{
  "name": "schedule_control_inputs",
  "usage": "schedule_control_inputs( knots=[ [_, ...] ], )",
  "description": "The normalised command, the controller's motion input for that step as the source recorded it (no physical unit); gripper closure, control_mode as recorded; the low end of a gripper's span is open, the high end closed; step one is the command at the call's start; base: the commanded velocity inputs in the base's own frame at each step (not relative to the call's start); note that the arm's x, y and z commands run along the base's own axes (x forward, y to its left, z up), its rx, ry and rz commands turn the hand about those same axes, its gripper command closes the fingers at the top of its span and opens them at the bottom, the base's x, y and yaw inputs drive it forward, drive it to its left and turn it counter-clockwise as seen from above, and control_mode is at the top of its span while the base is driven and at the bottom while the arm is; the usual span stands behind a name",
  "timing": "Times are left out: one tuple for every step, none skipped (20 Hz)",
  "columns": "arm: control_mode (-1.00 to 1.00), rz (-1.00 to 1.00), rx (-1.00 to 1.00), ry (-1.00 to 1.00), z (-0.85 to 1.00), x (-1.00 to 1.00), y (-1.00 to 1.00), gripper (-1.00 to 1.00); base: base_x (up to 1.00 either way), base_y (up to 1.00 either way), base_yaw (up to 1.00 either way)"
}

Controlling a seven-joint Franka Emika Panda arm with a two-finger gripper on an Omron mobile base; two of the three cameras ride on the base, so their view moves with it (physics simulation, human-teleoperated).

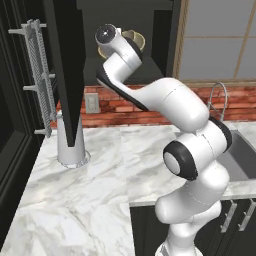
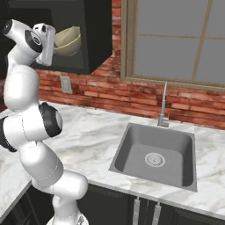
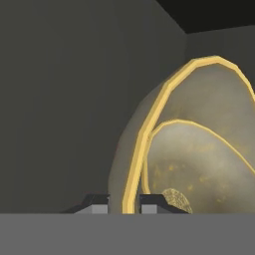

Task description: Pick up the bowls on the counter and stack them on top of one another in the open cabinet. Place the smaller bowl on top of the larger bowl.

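The tool [image 3: 124, 203] has its two fingertips set on either side of the larger bowl's [image 3: 130, 164] golden rim, clamped on it. The smaller bowl [image 3: 199, 164] sits nested inside the larger one. Both bowls are up inside the open cabinet [image 2: 99, 35], above the marble worktop [image 1: 75, 200].
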Motion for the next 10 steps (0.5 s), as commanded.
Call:
schedule_control_inputs(
  knots=[
    [-1.00, 0.00, -0.01, 0.00, 0.00, 0.32, 0.00, 1.00, 0.00, 0.00, 0.00],
    [-1.00, 0.00, 0.00, 0.00, 0.00, 0.31, 0.00, 1.00, 0.00, 0.00, 0.00],
    [-1.00, 0.00, 0.00, 0.01, 0.00, 0.32, 0.00, 1.00, 0.00, 0.00, 0.00],
    [-1.00, 0.00, 0.00, 0.01, 0.00, 0.31, 0.00, 1.00, 0.00, 0.00, 0.00],
    [-1.00, 0.00, 0.00, 0.01, 0.00, 0.29, 0.00, 1.00, 0.00, 0.00, 0.00],
    [-1.00, 0.00, 0.00, 0.01, 0.00, 0.27, 0.00, 1.00, 0.00, 0.00, 0.00],
    [-1.00, 0.00, 0.00, 0.01, 0.00, 0.27, 0.00, 1.00, 0.00, 0.00, 0.00],
    [-1.00, 0.00, 0.00, 0.01, 0.00, 0.26, 0.00, 1.00, 0.00, 0.00, 0.00],
    [-1.00, 0.00, 0.00, 0.02, 0.00, 0.26, 0.00, 1.00, 0.00, 0.00, 0.00],
    [-1.00, 0.00, 0.00, 0.02, 0.00, 0.25, 0.00, 1.00, 0.00, 0.00, 0.00]
  ],
)
